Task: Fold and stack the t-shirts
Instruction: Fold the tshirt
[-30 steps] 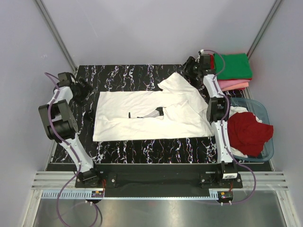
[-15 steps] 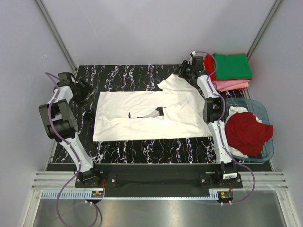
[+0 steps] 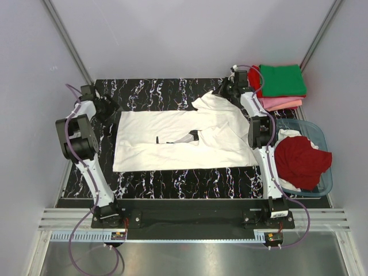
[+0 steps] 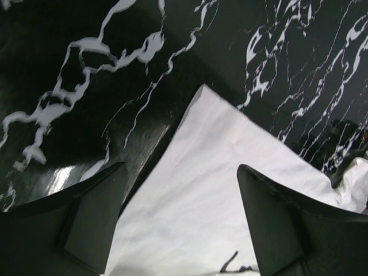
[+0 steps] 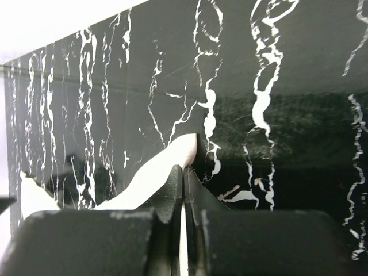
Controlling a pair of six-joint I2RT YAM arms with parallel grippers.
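Note:
A white t-shirt (image 3: 172, 141) with a small black print lies spread on the black marbled table (image 3: 161, 92). My left gripper (image 3: 109, 109) hovers at the shirt's far-left corner. In the left wrist view it (image 4: 181, 167) is open, its dark fingers (image 4: 86, 224) either side of that white corner (image 4: 213, 190). My right gripper (image 3: 223, 92) is at the shirt's far-right sleeve. The right wrist view shows it (image 5: 183, 172) shut on a raised edge of the white cloth (image 5: 164, 164).
Folded green (image 3: 282, 80), red (image 3: 255, 77) and pink (image 3: 283, 104) t-shirts are stacked at the back right. A translucent tub (image 3: 323, 138) at the right holds a dark red t-shirt (image 3: 302, 161) over white cloth.
My right gripper has moved a little left onto the sleeve edge and closed on it. My left arm has swung in towards the shirt's far-left corner.

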